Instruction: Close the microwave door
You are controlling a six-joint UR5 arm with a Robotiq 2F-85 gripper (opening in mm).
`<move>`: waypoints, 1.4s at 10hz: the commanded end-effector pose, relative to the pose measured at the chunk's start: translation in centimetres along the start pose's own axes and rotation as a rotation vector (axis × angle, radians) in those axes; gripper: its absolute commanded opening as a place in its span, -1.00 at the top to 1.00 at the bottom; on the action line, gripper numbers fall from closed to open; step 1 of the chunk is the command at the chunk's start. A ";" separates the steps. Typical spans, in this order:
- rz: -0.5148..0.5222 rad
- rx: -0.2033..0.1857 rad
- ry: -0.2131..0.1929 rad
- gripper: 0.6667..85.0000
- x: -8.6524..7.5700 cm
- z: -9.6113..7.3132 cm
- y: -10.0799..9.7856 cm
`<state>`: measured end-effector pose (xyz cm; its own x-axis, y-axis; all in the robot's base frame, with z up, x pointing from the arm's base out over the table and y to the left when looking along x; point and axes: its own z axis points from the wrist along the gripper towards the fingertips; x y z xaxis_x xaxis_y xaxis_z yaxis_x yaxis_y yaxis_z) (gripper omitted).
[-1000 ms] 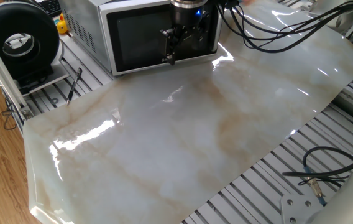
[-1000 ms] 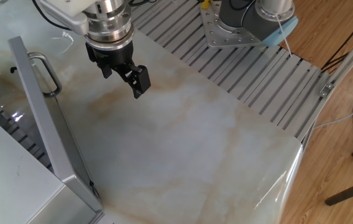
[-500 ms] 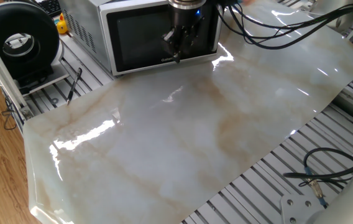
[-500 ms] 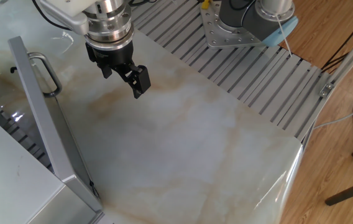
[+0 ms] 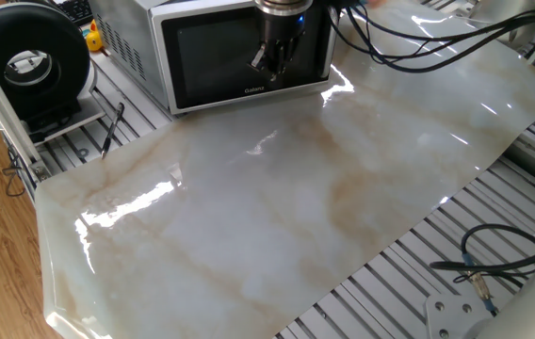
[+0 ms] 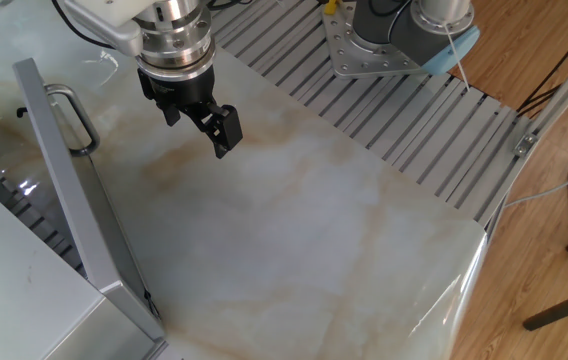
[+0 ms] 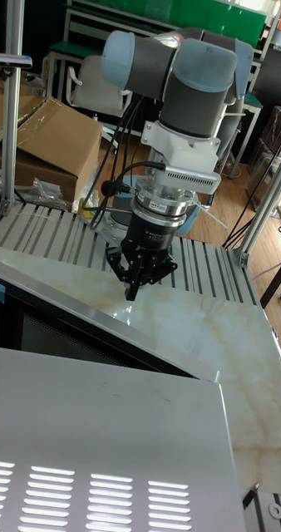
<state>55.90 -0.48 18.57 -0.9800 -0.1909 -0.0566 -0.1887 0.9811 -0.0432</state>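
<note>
The microwave (image 5: 126,38) is a silver-white box at the back of the marble slab. Its door (image 5: 216,56) is a dark glass panel with white lettering low down. Edge-on in the other fixed view, the door (image 6: 79,220) stands out at an angle from the body (image 6: 14,300), handle (image 6: 72,118) facing the slab. My gripper (image 5: 269,71) hangs just in front of the glass, fingers pointing down. It sits to the right of the handle (image 6: 222,140), apart from it. The fingers meet at a tip (image 7: 130,291) below the door's top edge (image 7: 91,312), shut on nothing.
A round black fan-like device (image 5: 27,61) and a small yellow duck (image 5: 94,39) sit left of the microwave. Loose cables (image 5: 494,259) lie on the slatted table at the right. The arm's base (image 6: 414,30) stands behind the slab. A cardboard box (image 7: 49,141) lies beyond the table.
In one fixed view the gripper has closed in front of the glass. The other fixed view shows no movement; the door stands as before.
</note>
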 end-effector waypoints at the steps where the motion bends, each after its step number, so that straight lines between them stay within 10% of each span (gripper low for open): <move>1: -0.010 -0.004 -0.006 0.98 -0.1 -0.1 -0.1; 4: 0.021 -0.048 0.016 0.98 0.5 -0.1 1.0; 6: 0.036 -0.112 -0.064 0.98 -1.6 -0.3 2.6; 14: -0.139 -0.011 0.031 0.98 -0.6 1.4 -1.4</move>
<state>56.13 -0.60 17.98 -0.9591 -0.2803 -0.0392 -0.2795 0.9598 -0.0237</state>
